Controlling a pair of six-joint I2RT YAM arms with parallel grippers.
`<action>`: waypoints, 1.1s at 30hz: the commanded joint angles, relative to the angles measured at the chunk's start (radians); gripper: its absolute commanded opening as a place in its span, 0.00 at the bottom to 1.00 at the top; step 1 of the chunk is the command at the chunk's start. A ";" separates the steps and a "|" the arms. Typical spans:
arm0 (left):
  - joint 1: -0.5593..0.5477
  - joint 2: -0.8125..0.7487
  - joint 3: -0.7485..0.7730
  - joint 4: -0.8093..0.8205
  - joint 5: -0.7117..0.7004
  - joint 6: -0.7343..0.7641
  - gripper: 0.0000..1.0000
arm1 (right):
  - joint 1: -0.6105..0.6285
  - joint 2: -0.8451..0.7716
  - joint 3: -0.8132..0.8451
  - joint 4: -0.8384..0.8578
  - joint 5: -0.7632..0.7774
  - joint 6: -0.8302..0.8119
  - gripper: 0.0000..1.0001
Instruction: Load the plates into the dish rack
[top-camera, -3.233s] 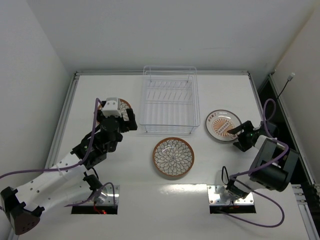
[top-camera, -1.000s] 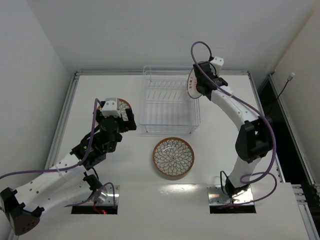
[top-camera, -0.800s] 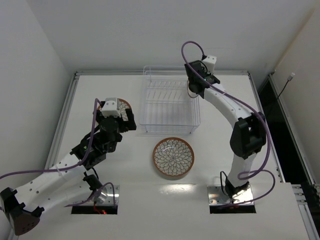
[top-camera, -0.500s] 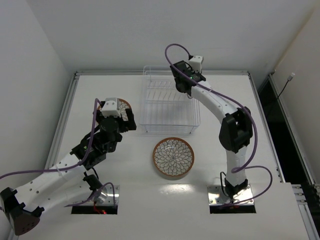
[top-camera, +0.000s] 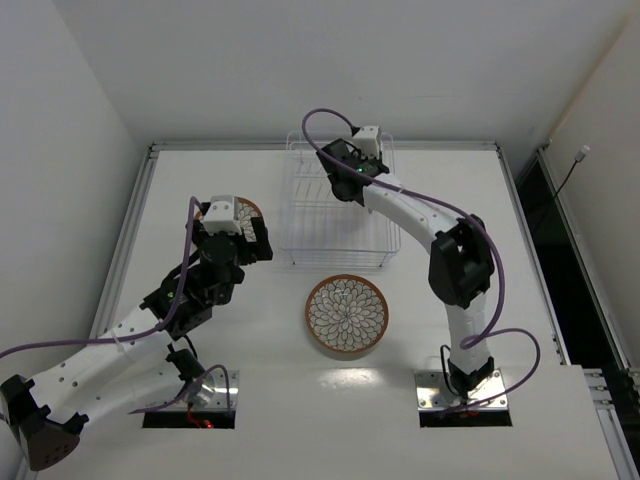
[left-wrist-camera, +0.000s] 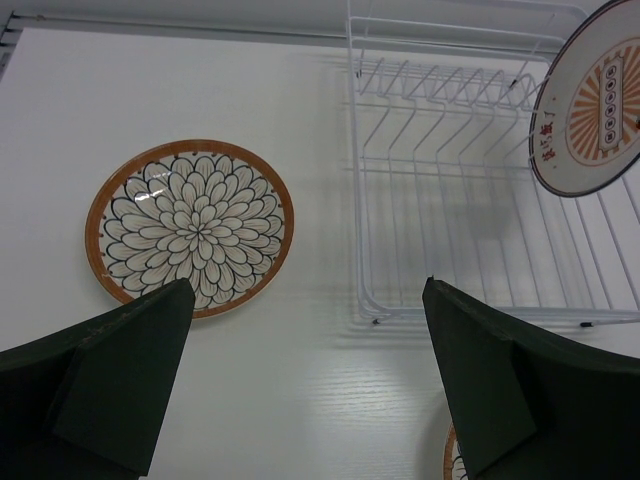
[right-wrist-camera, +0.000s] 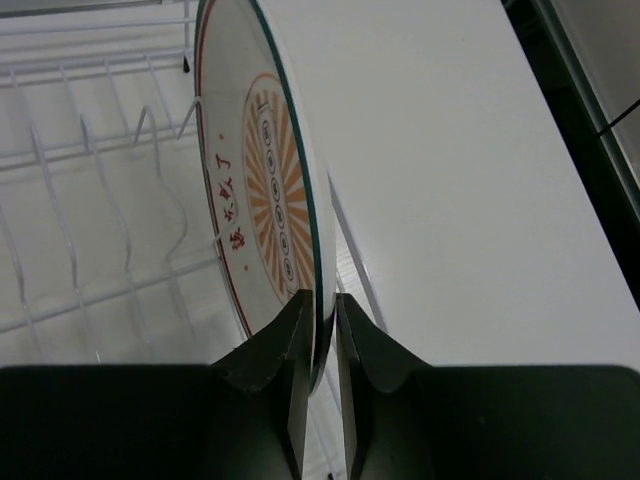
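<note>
Pinches, with the right gripper (right-wrist-camera: 318, 330), the rim of the round white ceramic plate with orange radial stripes (right-wrist-camera: 270, 190), jaws closed thin on its edge. Holds it upright on edge over the far right part of the rectangular white wire dish rack (left-wrist-camera: 353, 200), toward the far edge of the white desk (top-camera: 250, 330); cannot tell whether it touches the dividers yet. Hovers the left gripper (left-wrist-camera: 308, 290), fingers spread wide and holding nothing, above the round brown-rimmed ceramic plate with a petal pattern (left-wrist-camera: 190, 228), flat by the desk's left edge and just beside the rack. Leaves a third brown-rimmed petal plate (top-camera: 346, 315) flat near the desk's middle, in front of the rack. Expect hard, stiff, fairly heavy ceramic with a slick glaze: likely to swing or slip in a narrow pinch, and to chip against wire if dropped. Best taken at the rim, squarely across the lip, then lowered gently between two dividers before letting go.
</note>
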 joint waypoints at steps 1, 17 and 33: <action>0.007 -0.004 0.018 0.013 -0.013 -0.002 0.99 | -0.002 -0.019 -0.037 0.019 -0.063 0.029 0.14; 0.007 -0.013 0.018 0.013 -0.004 -0.002 0.99 | 0.027 -0.493 -0.279 0.040 -0.252 -0.024 0.72; 0.007 -0.013 0.018 0.013 -0.042 0.007 0.99 | 0.036 -1.309 -1.301 0.244 -0.887 0.224 0.67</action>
